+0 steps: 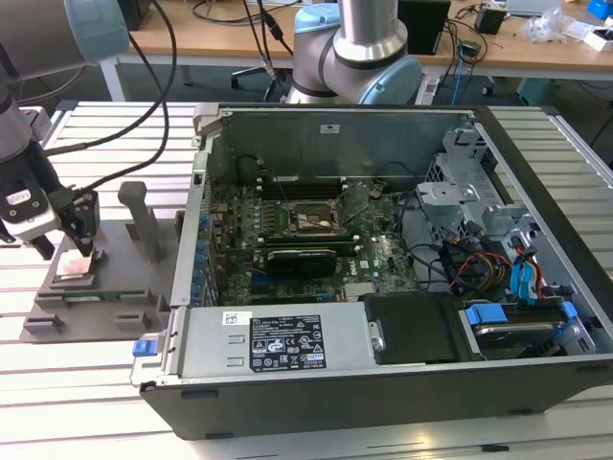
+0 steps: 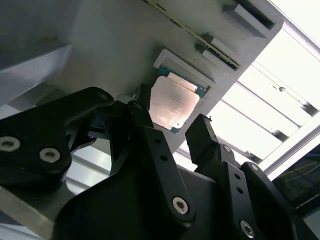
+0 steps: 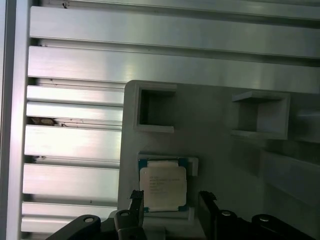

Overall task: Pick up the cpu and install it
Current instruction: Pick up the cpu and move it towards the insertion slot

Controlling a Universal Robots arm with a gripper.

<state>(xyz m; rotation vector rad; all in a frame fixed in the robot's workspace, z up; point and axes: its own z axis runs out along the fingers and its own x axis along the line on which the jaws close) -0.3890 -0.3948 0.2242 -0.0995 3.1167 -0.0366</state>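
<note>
Two black fingers (image 3: 136,205) of the gripper (image 3: 171,196) stand wide apart, one on each side of the cpu (image 3: 162,186), and nothing is held between them. Whether they touch the chip's edges cannot be told. The cpu lies flat, metal top up, in a shallow square pocket of a grey holder (image 3: 215,150). In the exterior view the gripper (image 1: 69,251) hangs low over that holder (image 1: 120,283), which rests on the slatted metal table (image 1: 105,134) at the exterior view's left of the open computer case (image 1: 383,383). The black socket (image 1: 311,220) on the board inside the case is well apart from the cpu.
</note>
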